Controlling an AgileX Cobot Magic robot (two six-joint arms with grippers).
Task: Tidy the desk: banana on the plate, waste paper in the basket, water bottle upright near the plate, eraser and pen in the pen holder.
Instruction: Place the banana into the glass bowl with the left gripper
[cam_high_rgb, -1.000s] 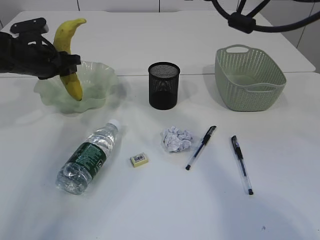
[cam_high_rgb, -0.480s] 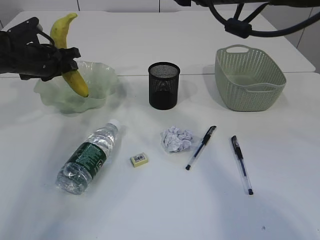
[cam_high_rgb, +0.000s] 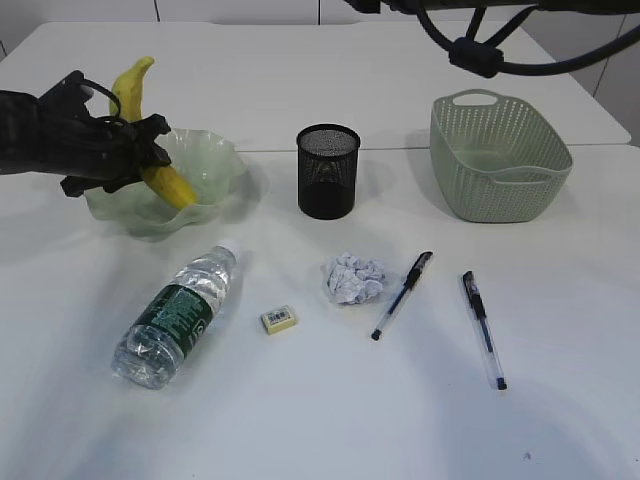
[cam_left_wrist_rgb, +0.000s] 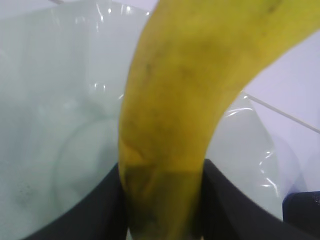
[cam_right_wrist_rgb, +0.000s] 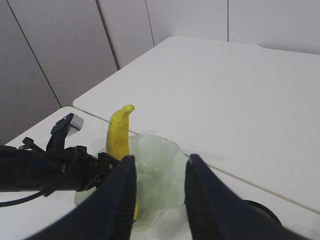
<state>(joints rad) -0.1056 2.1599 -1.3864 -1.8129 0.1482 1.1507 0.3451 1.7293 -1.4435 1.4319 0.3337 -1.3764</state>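
a: where is the banana (cam_high_rgb: 150, 150)?

b: upper left of the frame. the left claw (cam_high_rgb: 135, 148) squeezes it around the middle. its low end dips into the wavy green plate (cam_high_rgb: 215, 175) and its top pokes up past the rim.

a: and the right claw (cam_right_wrist_rgb: 156, 197)?

b: it is up high, holding nothing. its two fingers (cam_right_wrist_rgb: 122, 200) stand a bit apart, with only air between them.

a: what lies lower down?

b: the water bottle (cam_high_rgb: 178, 315) lies on its side at lower left. the little eraser (cam_high_rgb: 278, 319) is just right of it. the crumpled paper (cam_high_rgb: 352, 278) sits in the middle, with a pen (cam_high_rgb: 402, 295) just beside it and another pen (cam_high_rgb: 483, 328) further right.

a: and up top?

b: the black pen holder (cam_high_rgb: 327, 171) stands in the middle. the green basket (cam_high_rgb: 497, 155) is at upper right.
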